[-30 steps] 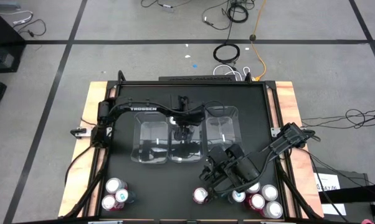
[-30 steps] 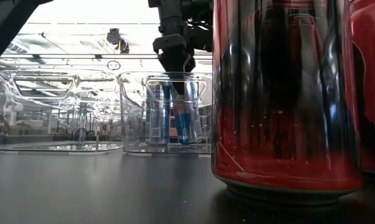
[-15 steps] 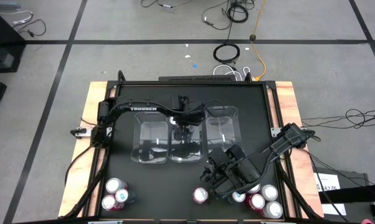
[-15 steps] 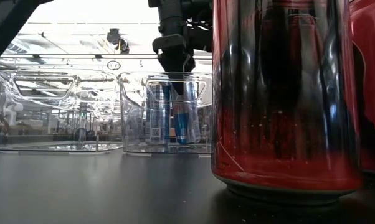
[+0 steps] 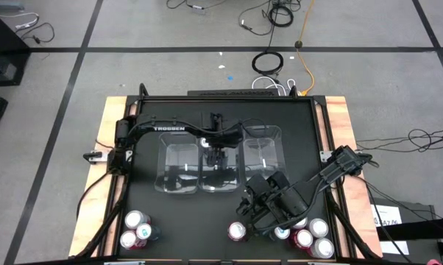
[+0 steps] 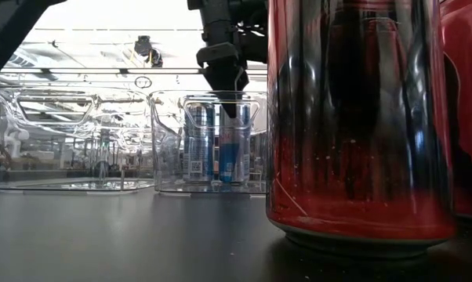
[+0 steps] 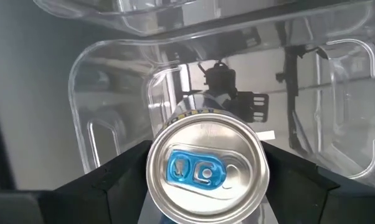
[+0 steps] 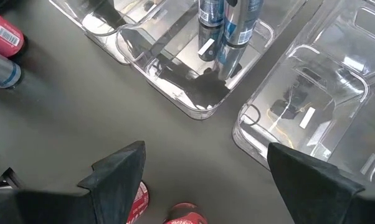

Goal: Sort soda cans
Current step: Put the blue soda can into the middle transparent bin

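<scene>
Three clear bins stand in a row mid-table. In the middle bin (image 5: 218, 168), two blue soda cans (image 6: 198, 145) (image 6: 234, 145) stand upright side by side on its floor. My left gripper (image 7: 206, 152) hangs open over one of them, pointing down, a finger on either side of its silver top (image 7: 206, 169). My right gripper (image 8: 206, 186) hovers open above the front right of the table, over a red can (image 8: 184, 214). More cans stand in groups at the front left (image 5: 137, 228) and front right (image 5: 310, 237).
The left bin (image 5: 179, 168) and right bin (image 5: 262, 153) flank the middle one. In the low view a red can (image 6: 354, 117) stands close in the foreground with another (image 6: 463, 110) beside it. Bare black tabletop lies between the bins and the front cans.
My left gripper has opened and let go of the blue can in the middle bin. The can leaned a second ago and now stands upright on the bin floor beside the other blue can.
</scene>
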Motion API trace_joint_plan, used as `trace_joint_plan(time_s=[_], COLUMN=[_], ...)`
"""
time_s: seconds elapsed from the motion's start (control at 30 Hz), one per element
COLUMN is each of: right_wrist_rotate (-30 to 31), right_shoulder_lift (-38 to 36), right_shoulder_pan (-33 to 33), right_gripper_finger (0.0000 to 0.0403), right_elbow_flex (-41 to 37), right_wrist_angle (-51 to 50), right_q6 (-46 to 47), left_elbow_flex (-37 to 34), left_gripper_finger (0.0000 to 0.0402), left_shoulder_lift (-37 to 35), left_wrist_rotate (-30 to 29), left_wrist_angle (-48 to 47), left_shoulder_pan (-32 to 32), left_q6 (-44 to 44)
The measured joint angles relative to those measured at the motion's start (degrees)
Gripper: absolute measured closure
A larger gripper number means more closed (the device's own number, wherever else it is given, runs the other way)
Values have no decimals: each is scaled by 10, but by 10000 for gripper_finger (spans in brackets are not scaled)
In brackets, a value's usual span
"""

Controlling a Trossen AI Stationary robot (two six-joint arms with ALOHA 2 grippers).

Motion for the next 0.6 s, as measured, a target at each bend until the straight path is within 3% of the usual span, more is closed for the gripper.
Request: trace_joint_plan(time_s=[0.27,0.6], right_wrist_rotate=[0,0], right_shoulder_lift=[0,0], right_shoulder_pan=[0,0], right_gripper_finger=[74,74], right_elbow_flex=[0,0], right_wrist_angle=[-1,-1], right_q6=[0,-4], left_elbow_flex=[0,6], left_gripper_finger=[118,118], left_shoulder_lift=[0,0], left_wrist_rotate=[-40,-42], left_wrist_angle=[4,-19], left_shoulder_pan=[0,0], left_q6=[1,1])
